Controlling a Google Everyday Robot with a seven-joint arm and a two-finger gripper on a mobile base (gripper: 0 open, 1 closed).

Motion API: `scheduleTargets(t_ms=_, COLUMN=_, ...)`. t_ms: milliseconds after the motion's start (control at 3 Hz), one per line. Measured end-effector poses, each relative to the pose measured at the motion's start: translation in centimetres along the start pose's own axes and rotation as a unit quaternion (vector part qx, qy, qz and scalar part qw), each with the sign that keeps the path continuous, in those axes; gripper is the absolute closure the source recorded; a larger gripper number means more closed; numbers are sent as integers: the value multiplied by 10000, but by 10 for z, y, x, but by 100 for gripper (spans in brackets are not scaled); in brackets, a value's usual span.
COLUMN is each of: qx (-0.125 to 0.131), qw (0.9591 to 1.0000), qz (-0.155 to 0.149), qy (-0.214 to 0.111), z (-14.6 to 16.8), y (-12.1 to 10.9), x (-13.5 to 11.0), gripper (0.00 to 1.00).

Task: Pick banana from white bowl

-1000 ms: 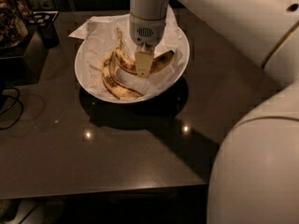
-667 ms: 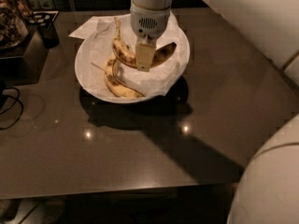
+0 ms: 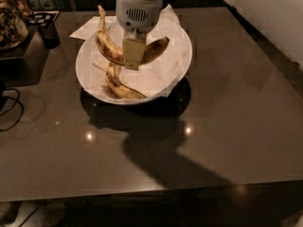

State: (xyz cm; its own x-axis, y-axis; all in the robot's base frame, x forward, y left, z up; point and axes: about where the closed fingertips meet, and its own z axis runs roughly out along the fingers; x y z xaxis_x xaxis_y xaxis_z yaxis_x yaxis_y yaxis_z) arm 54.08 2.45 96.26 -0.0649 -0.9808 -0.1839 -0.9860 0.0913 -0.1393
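Note:
The white bowl (image 3: 183,69), lined with crumpled white paper, stands on the dark table toward the back. My gripper (image 3: 132,56) hangs from above over the bowl's middle and is shut on the banana (image 3: 108,45). The banana is plump, strongly curved and freckled, with its stem pointing up to the left and its dark tip to the right. It is lifted above the bowl's lining. A second, slimmer banana (image 3: 119,85) lies in the bowl below it.
A dark block (image 3: 19,56) and a black cup (image 3: 49,32) stand at the left rear. Cables (image 3: 10,109) lie at the left edge. A sheet of white paper (image 3: 87,28) sticks out behind the bowl. The table's front edge (image 3: 142,190) runs across the bottom.
My gripper has risen with the banana in it; the banana has come up off the bowl's lining. The slimmer banana has stayed in the bowl.

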Motion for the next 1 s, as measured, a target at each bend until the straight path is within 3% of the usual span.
scheduleTargets(t_ms=333, qx=26, qw=10000, qz=-28, qy=-7, z=-1, y=0, x=-2, gripper=100)
scheduleTargets(t_ms=667, qx=-213, qw=9995, qz=-203, qy=-121, z=-11, y=29, x=-13, gripper=100)
scheduleTargets(t_ms=1000, qx=-156, qw=9995, qz=-204, qy=-183, z=-10, y=26, x=-17, gripper=100)
